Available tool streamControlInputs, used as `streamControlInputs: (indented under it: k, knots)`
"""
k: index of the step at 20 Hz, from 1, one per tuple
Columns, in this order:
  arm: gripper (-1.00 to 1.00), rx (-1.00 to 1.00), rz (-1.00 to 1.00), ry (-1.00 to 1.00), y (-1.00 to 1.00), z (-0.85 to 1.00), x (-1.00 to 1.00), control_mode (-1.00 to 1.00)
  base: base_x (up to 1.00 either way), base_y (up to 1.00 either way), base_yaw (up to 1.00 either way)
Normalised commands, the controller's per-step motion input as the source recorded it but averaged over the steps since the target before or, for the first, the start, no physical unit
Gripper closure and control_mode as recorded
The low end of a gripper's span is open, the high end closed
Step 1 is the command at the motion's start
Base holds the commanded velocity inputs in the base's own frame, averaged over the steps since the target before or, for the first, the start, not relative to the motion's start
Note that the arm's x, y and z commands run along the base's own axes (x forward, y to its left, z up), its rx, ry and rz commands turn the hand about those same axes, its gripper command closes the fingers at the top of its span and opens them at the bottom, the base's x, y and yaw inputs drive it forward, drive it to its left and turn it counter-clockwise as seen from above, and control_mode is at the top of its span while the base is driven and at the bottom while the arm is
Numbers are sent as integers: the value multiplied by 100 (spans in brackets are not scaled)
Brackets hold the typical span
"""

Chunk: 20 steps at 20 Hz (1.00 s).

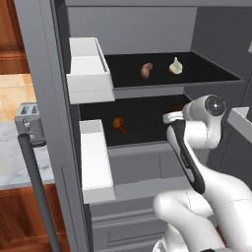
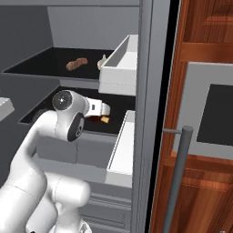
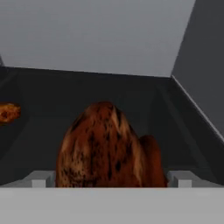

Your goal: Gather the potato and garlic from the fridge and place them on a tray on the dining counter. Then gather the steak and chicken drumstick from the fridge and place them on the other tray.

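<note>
The robot's hand is reaching into the open fridge at the level of the lower shelf. Its two fingers stand spread wide apart, one on each side of a large brown, dark-streaked piece of meat that sits right in front of the hand camera. The fingers have not closed on it, and whether they touch it cannot be told. By its streaked, seared look this is probably the steak, though that is a judgement. Further along the same dark shelf, toward its left edge, lies a smaller orange-brown piece, likely the chicken drumstick.

On the upper shelf, well above the hand, the potato lies near the middle and the garlic, a small off-white bulb with a pointed top, sits just to its right. Both are untouched and apart from each other.

White door bins hang on the open left door, and a second bin shows on the right door. Beyond the fridge on the right is red-brown wood cabinetry with a dark oven front. To the left, a marble-topped desk carries a grey toaster.

As for progress, all four foods appear to be inside the fridge, so no item seems delivered yet. The hand is lined up on the meat rather than on the potato or garlic, which the task names first. Everything remains: grasping, carrying and placing on both trays.
</note>
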Motion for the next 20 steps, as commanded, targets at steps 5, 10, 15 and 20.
streamControlInputs:
  k: [5, 10, 15, 20]
  knots:
    - [100, -5, 0, 13, 17, 71, -97, -100, 0, 0, 0]
    - [100, -1, 0, 14, 18, 79, -63, -100, 0, 0, 0]
    - [100, 0, 2, 0, 10, 43, -50, -100, 0, 0, 0]
    - [100, -1, 1, -29, 8, 1, -87, -100, 0, 0, 0]
